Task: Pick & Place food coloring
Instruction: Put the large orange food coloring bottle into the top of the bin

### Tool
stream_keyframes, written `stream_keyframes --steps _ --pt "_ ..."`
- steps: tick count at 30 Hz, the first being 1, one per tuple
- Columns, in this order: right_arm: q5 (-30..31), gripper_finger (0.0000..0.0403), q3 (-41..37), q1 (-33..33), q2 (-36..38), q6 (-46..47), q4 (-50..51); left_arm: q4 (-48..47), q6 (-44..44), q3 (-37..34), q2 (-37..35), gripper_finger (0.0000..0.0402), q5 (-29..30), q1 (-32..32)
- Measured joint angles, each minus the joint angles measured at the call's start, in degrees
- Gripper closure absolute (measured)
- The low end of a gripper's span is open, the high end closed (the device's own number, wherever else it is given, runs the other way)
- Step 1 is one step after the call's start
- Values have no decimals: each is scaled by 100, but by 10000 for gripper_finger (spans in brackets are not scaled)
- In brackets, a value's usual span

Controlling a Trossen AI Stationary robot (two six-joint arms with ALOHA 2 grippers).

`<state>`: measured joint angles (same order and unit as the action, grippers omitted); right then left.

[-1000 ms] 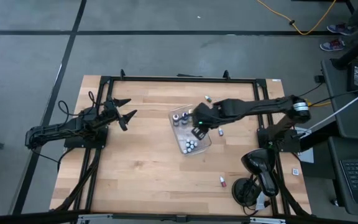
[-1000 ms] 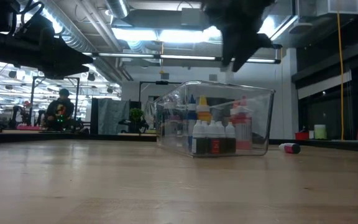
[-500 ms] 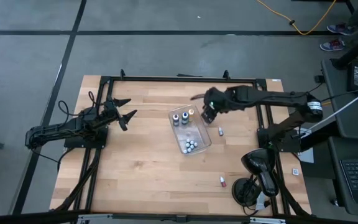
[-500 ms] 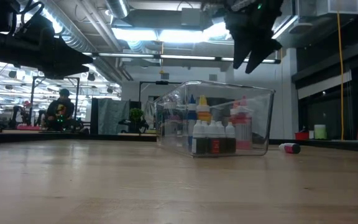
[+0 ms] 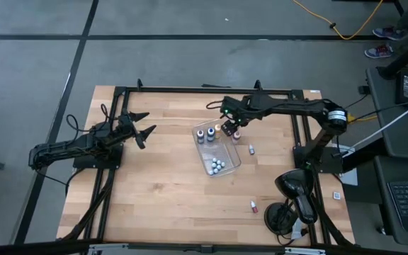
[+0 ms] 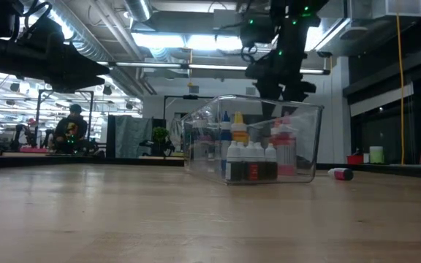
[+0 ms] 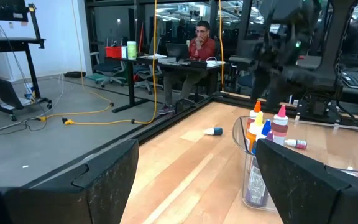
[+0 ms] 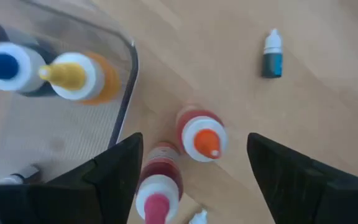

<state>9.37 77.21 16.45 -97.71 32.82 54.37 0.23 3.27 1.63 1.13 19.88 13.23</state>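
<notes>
Light wood table (image 5: 154, 191) is seen with the clear plastic tray (image 5: 217, 146) near its centre. Left arm is parked at the left side, left gripper (image 5: 142, 128) spread wide, nothing between its fingers. Right arm is stretched over the far-right part of the table; right gripper (image 5: 231, 122) is held just off the tray's far right corner, fingers (image 8: 297, 180) spread apart with nothing pinched.

Food coloring: most bottles are stood inside the tray, a blue-tipped one (image 8: 8, 65) and an orange one (image 8: 82, 76) at the far end, a cluster of white-capped ones (image 5: 217, 166) at the near end. Two reddish bottles (image 8: 199, 134) are stood upright on the wood just outside the tray's corner, directly beneath the right gripper and between its fingers in the wrist view. Three loose bottles are laid on the table: a teal one (image 8: 271, 56) past the far corner, one (image 5: 251, 149) right of the tray, one (image 5: 253, 206) near the near right edge.
</notes>
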Motion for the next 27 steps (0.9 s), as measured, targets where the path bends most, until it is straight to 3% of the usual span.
stream_keyframes --steps 18,27 --pt "-153 135 0 177 -461 97 -95 2 0 0 -2 82 0 0" --pt "-145 216 0 182 -463 248 -54 0 0 0 0 82 0 0"
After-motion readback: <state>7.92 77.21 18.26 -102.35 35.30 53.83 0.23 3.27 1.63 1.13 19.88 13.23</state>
